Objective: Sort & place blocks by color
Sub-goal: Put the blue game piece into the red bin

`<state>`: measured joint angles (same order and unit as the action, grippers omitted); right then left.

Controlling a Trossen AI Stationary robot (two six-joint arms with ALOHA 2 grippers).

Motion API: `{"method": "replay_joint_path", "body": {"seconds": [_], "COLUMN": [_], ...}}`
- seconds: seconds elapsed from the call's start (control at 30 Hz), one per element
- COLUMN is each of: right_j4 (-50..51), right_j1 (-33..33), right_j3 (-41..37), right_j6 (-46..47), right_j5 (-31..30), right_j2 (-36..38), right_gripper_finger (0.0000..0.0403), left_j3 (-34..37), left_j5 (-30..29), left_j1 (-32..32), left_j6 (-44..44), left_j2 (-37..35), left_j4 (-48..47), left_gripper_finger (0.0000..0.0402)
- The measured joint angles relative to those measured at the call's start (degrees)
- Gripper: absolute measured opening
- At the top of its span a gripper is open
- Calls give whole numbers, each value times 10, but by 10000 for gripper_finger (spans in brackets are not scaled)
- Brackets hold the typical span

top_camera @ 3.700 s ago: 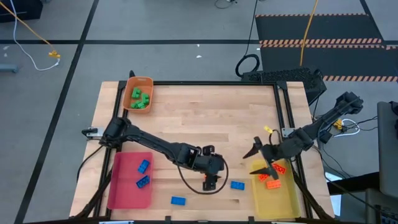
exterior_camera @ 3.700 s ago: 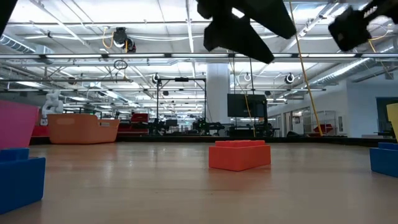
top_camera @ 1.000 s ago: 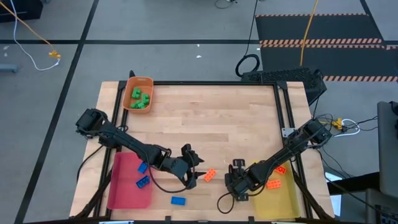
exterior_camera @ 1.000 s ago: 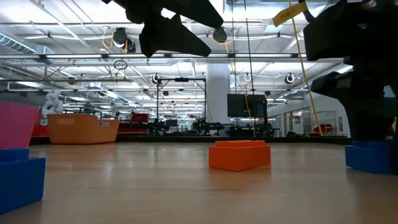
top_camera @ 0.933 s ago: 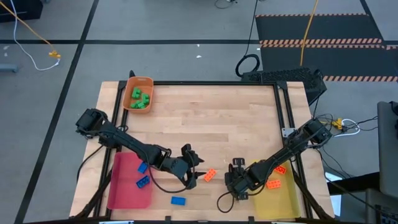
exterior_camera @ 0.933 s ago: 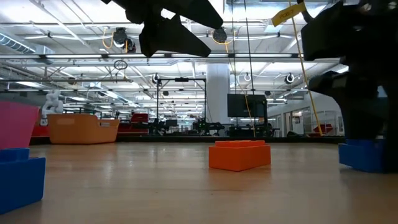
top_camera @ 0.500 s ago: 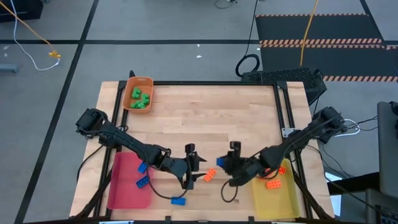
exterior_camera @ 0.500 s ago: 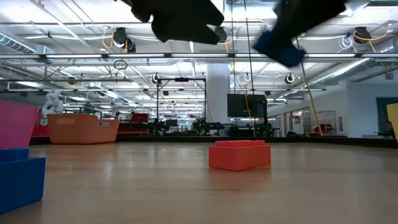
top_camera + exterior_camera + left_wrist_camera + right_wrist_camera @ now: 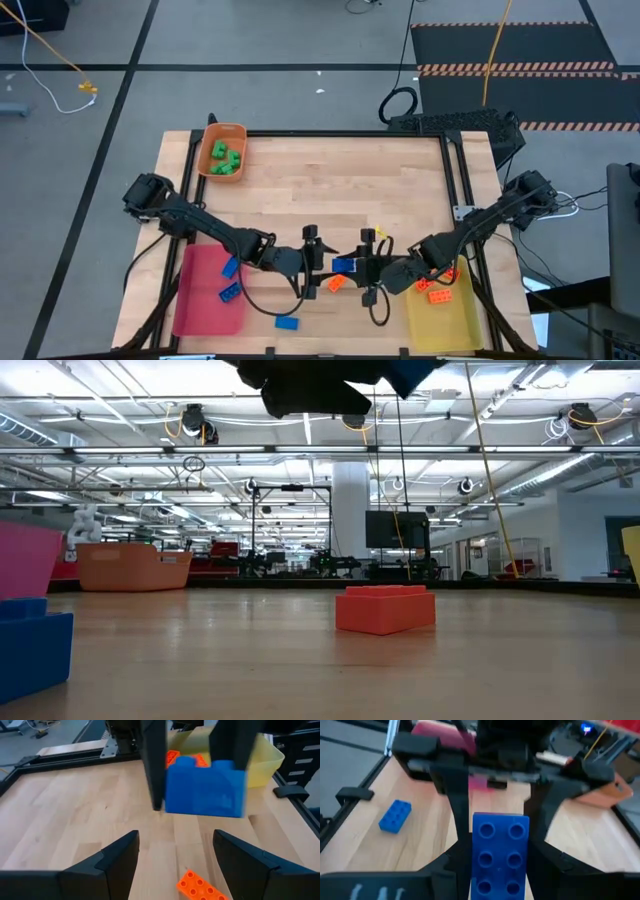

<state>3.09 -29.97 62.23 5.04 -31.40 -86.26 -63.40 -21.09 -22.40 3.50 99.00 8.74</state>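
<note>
My right gripper (image 9: 362, 266) is clamping a blue brick (image 9: 344, 265) in the air near the worktop's middle, over an orange brick (image 9: 336, 283); my left gripper (image 9: 314, 262) is facing it, fingers spread wide.

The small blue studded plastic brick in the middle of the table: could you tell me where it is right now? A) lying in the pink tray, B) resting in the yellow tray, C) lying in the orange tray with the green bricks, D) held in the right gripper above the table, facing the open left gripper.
D: the right gripper is shut on the blue brick above the wooden table, while the left gripper stands open just before it.
</note>
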Motion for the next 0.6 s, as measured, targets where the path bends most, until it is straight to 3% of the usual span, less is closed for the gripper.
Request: {"method": "replay_joint_path", "body": {"seconds": [0.6], "right_j4": [-258], "right_j1": [-1], "right_j3": [-86], "right_j6": [-126], "right_j5": [-2], "right_j2": [1], "right_gripper_finger": [132], "left_j3": [1], "left_j5": [4], "left_j1": [0], "left_j6": [7], "left_j2": [1], "left_j4": [82], "left_gripper_finger": [255]}}
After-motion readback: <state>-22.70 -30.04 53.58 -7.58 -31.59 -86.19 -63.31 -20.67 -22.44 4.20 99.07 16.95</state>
